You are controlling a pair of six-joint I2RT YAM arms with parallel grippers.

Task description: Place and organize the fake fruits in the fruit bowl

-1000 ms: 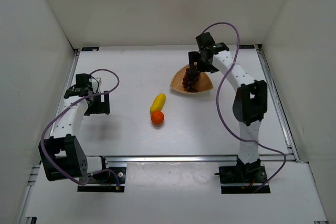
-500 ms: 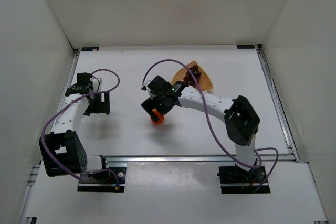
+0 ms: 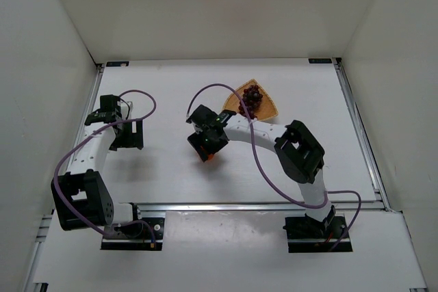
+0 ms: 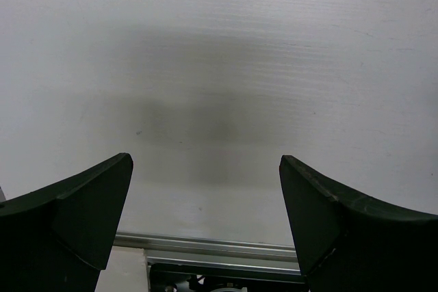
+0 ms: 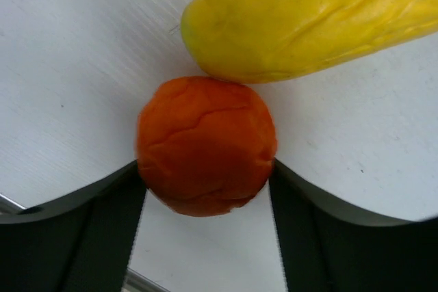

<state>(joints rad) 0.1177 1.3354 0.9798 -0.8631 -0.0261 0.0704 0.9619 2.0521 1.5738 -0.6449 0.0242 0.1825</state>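
In the right wrist view the round orange (image 5: 205, 135) rests on the white table against the end of the yellow mango-like fruit (image 5: 308, 18). My right gripper (image 5: 205, 169) is shut on the orange, a dark finger pressed to each side. From above, the right gripper (image 3: 206, 146) covers the mango and only a sliver of the orange (image 3: 207, 156) shows. The purple grape bunch (image 3: 251, 95) lies in the wooden fruit bowl (image 3: 269, 107) at the back. My left gripper (image 4: 205, 169) stands open over bare table at the left (image 3: 126, 136).
White walls enclose the table on three sides. An aluminium rail (image 3: 233, 205) runs along the near edge by the arm bases. Purple cables loop off both arms.
My right arm swung from the bowl, where the grapes now lie, down to the table's middle. Its jaws have closed onto the orange. The left arm has not moved.
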